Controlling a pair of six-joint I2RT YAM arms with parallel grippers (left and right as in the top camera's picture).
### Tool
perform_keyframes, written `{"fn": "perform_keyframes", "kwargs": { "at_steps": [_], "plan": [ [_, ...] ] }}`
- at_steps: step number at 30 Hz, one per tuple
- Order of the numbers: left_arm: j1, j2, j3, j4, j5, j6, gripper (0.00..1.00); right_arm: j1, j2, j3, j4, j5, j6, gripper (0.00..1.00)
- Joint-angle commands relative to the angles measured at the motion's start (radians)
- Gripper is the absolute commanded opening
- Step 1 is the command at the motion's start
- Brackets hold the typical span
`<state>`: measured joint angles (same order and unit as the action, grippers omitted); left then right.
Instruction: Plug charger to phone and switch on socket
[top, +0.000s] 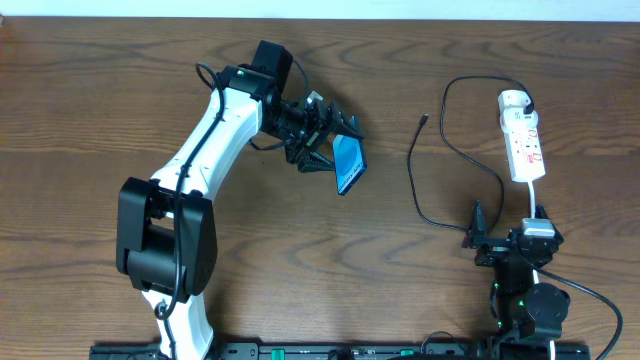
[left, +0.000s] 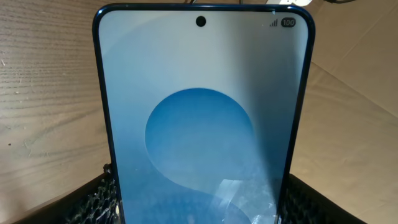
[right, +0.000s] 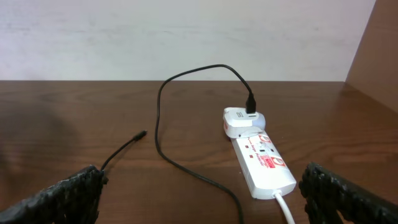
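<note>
phone (left: 205, 124) gripped between black fingers (left: 93, 202), wooden table (left: 43, 93)

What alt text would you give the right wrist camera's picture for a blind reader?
A white socket strip lies on a brown wooden table, with a black charger cable plugged in at its far end and looping to a loose tip on the table. The right pincer's two black fingers, wide apart, frame the bottom corners.

Screen of the slim blue-framed smartphone (left: 205, 124): a dark pill in the top right corner reads "100", with a signal-bar icon just left of it. Narrow white plastic power strip (right: 264, 163): red printed marks on its top face, too small to read.
</note>
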<state>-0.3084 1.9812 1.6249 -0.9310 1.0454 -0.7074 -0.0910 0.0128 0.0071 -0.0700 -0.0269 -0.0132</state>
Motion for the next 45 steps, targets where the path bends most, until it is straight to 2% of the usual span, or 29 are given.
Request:
{"fn": "perform_keyframes", "kwargs": {
  "at_steps": [1, 36, 40, 41, 45],
  "plan": [
    [0.004, -0.029, -0.002, 0.001, 0.048, -0.009, 0.71, 0.007, -0.002, -0.002, -0.004, -0.002, -0.011, 0.99],
    [0.004, -0.029, -0.002, 0.027, 0.08, -0.009, 0.71, 0.007, -0.002, -0.002, -0.002, -0.01, -0.008, 0.99],
    [0.005, -0.029, -0.002, 0.028, 0.08, -0.009, 0.71, 0.007, -0.002, -0.002, 0.0, -0.047, 0.16, 0.99],
    [0.005, -0.029, -0.002, 0.032, 0.08, -0.01, 0.71, 0.007, -0.002, -0.002, 0.0, -0.061, 0.341, 0.99],
    [0.004, -0.029, -0.002, 0.051, 0.08, -0.013, 0.71, 0.007, -0.002, -0.002, 0.001, -0.063, 0.741, 0.99]
  ]
}}
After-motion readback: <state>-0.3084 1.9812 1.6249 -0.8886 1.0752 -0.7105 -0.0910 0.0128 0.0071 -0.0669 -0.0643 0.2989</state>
